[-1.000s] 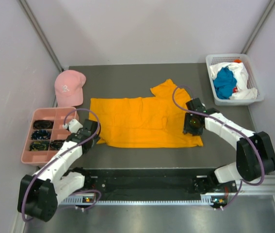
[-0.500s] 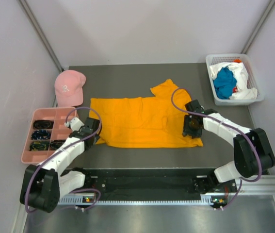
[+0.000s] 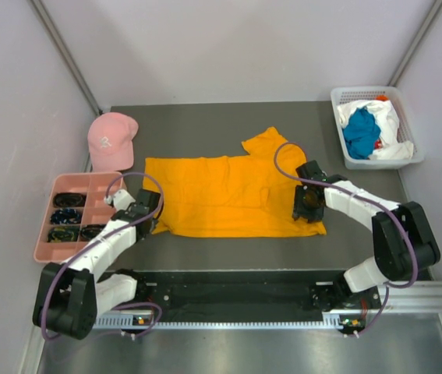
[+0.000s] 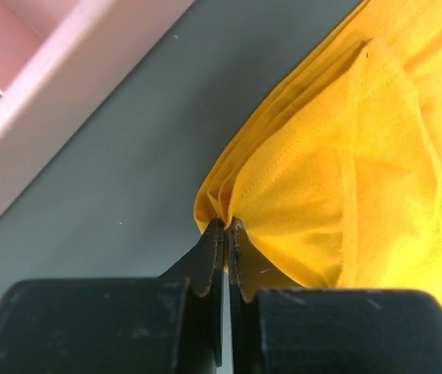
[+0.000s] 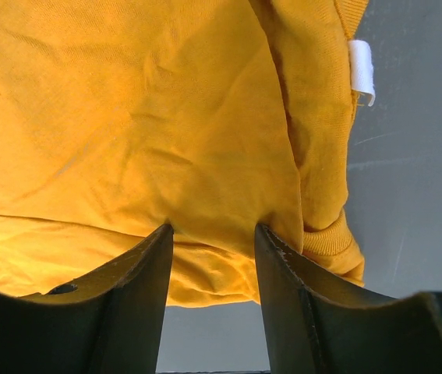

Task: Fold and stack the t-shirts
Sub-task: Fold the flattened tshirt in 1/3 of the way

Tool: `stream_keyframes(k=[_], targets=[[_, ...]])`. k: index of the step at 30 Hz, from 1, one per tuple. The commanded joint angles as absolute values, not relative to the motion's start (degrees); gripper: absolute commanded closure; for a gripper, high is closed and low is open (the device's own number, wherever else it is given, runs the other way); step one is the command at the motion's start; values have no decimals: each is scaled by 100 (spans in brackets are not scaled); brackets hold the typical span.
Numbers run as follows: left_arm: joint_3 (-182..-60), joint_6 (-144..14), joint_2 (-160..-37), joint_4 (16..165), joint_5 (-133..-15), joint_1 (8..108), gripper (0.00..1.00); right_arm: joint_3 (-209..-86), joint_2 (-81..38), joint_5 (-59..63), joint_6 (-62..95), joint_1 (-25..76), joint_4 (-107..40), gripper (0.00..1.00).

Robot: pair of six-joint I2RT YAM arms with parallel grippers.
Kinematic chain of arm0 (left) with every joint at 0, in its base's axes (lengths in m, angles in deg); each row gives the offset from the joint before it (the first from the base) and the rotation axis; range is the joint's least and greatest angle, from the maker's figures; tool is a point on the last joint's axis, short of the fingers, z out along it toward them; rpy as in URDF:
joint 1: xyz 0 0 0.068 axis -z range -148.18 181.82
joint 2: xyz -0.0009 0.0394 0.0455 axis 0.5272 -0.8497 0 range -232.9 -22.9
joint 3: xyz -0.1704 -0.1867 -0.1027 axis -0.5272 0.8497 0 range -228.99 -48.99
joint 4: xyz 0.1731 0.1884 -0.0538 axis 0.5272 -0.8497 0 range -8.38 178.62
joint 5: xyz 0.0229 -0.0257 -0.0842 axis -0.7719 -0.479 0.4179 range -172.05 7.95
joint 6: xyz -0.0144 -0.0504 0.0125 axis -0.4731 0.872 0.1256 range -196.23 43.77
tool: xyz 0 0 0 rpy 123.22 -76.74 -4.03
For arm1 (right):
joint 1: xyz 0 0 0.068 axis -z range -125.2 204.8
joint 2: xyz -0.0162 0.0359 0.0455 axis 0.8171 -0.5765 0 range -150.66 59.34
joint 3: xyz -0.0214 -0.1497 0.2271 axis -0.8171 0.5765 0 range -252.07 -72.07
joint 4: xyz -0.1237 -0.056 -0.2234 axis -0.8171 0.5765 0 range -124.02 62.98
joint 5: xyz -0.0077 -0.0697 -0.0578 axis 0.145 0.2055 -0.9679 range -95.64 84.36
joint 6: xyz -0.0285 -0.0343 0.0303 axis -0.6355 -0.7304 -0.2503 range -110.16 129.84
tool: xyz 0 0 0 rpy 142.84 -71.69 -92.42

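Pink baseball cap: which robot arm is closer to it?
Left. The left end effector pinches a corner of the orange t-shirt on the same side as the pink baseball cap. The right end effector is across the shirt, at its opposite edge.

We see the large t-shirt (image 3: 228, 195) spread flat across the middle of the tabletop (image 3: 205, 121). To its left, at the tabletop's left edge, sits a compartment tray (image 3: 80, 177), and the cap (image 3: 111, 140) lies just behind that tray. In the far right corner stands a basket (image 3: 361, 90) with bundled t-shirts (image 3: 365, 132) in it, well apart from the spread one. The left pincer (image 4: 224, 227) is at the large t-shirt's near left corner, between it and the tray. The right pincer (image 5: 213, 230) is over its near right corner.
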State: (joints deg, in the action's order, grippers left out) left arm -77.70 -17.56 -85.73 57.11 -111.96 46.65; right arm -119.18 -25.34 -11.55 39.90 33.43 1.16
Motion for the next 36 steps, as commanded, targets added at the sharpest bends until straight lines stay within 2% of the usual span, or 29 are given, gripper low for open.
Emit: stream_keyframes(k=[1, 7, 18, 20, 23, 24, 26, 28, 31, 36], targets=[[-8193, -2007, -8539, 5435, -11422, 4597, 100, -11927, -2574, -1109, 3990, 3318, -53, 53], [-8634, -2323, -8873, 5047, -11633, 4535, 100, -11935, -2670, -1047, 3990, 3318, -115, 53], [-8652, -2342, -8821, 4863, -11677, 4395, 100, -11936, -2732, -1091, 3999, 3318, -71, 53], [-8678, -2245, -8733, 4740, -11738, 4386, 97, -11953, -2732, -1082, 4007, 3326, -80, 53], [-8696, -2174, -8531, 4652, -11773, 4377, 87, -11953, -2741, -1073, 3999, 3318, -89, 53], [-8696, -2166, -8409, 4634, -11765, 4377, 73, -11944, -2732, -1073, 3999, 3318, -80, 53], [-8722, -2122, -8311, 4512, -11826, 4377, 55, -11944, -2723, -1065, 3999, 3318, -89, 53], [-8845, -2104, -8179, 4310, -11879, 4377, 26, -11936, -2714, -1065, 3999, 3327, -80, 53], [-9082, -2095, -8030, 4134, -11914, 4377, 3, -11944, -2714, -1030, 3999, 3318, -97, 53], [-9556, -2209, -7837, 3966, -11967, 4377, 1, -11944, -2636, -1047, 3999, 3318, -89, 53]])
